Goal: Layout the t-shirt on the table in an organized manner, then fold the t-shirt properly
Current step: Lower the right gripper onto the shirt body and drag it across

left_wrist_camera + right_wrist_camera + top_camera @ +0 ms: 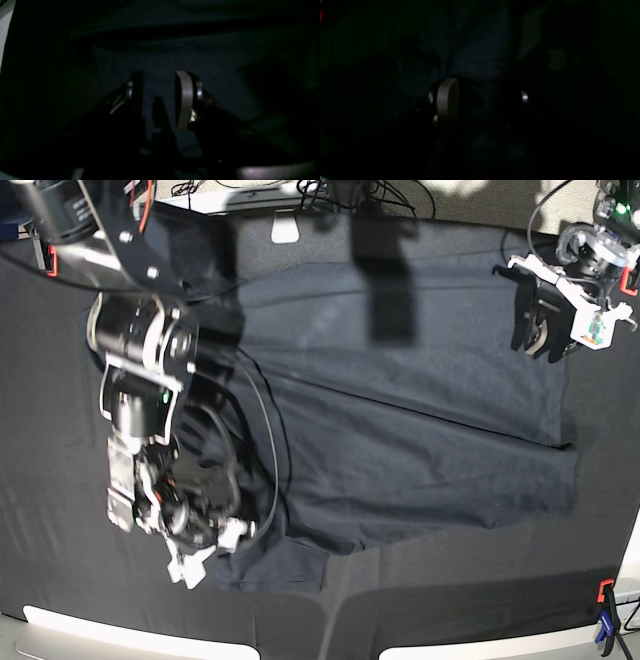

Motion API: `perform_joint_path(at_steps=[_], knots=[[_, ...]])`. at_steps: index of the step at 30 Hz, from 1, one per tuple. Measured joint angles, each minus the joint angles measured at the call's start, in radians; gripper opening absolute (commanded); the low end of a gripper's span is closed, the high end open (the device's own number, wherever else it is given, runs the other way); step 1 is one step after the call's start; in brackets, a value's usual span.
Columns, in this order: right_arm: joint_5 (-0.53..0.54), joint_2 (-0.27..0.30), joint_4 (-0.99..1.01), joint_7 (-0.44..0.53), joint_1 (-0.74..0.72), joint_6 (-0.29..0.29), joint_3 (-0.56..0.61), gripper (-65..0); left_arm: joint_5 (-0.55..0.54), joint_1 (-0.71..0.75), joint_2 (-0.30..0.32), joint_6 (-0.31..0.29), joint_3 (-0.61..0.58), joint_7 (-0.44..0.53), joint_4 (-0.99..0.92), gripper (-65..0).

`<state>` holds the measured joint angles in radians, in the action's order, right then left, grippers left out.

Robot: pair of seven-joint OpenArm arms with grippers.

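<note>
Low at the near edge of the worktop (60,510), the right pincer (205,555) is seen opened over a t-shirt (420,440) corner. The left pincer (540,325) hangs open, empty. The cloth should be released flat, then smoothed.

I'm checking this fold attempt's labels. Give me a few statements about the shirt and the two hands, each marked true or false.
1. The t-shirt lies spread on the table. True.
2. The left hand grips the shirt. False: in the left wrist view its fingers stand apart with nothing between them.
3. The right hand is low at the shirt's near edge. True.
4. The shirt is folded into a neat small square. False: it is still broadly spread, with creases.
5. A clamp sits at a table corner. True.
</note>
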<state>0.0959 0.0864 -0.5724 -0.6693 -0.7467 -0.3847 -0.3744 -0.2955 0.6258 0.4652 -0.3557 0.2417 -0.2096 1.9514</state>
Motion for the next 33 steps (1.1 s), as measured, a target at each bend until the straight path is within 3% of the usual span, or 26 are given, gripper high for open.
perform_joint_path(at_steps=[2,4,9,10,12,14,16,17,23,28,33], knots=[[-0.002,0.003,0.021,0.0,0.003,0.008,0.0,-35.2,0.0,0.0,0.0,0.0,0.0,0.0,0.0,-45.6],[-0.017,0.002,0.032,-0.001,0.011,0.016,0.0,-39.3,0.0,0.0,0.0,0.0,0.0,0.0,0.0,-45.6],[-0.076,-0.01,0.033,0.0,0.009,0.026,0.0,-63.8,0.0,0.0,0.0,0.0,0.0,0.0,0.0,-45.6],[-0.08,-0.016,0.033,0.009,0.008,0.026,0.0,-65.0,0.0,0.0,0.0,0.0,0.0,0.0,0.0,-45.6],[-0.087,-0.023,0.033,0.031,0.008,-0.01,0.0,-65.0,0.0,0.0,0.0,0.0,0.0,0.0,0.0,-45.6],[-0.089,-0.031,0.033,0.052,0.007,-0.124,0.0,-65.0,0.0,0.0,0.0,0.0,0.0,0.0,0.0,-45.6],[-0.095,-0.042,0.021,0.062,0.008,-0.288,0.018,-65.0,0.0,0.0,0.0,0.0,0.0,0.0,0.0,-45.6],[-0.086,-0.055,0.008,0.068,0.01,-0.306,0.04,-65.0,0.0,0.0,0.0,0.0,0.0,0.003,0.0,-45.6],[-0.083,-0.116,-0.147,-0.011,0.056,-0.304,0.299,-65.0,0.0,-0.002,0.0,0.003,0.0,0.027,0.0,-45.6],[-0.064,-0.162,-0.352,-0.035,0.207,-0.304,0.536,-65.0,0.0,-0.002,-0.002,0.001,0.0,0.027,0.0,-45.6],[-0.057,-0.201,-0.493,-0.068,0.322,-0.305,0.667,-65.0,0.0,-0.002,-0.002,0.003,0.0,0.027,0.0,-45.6]])
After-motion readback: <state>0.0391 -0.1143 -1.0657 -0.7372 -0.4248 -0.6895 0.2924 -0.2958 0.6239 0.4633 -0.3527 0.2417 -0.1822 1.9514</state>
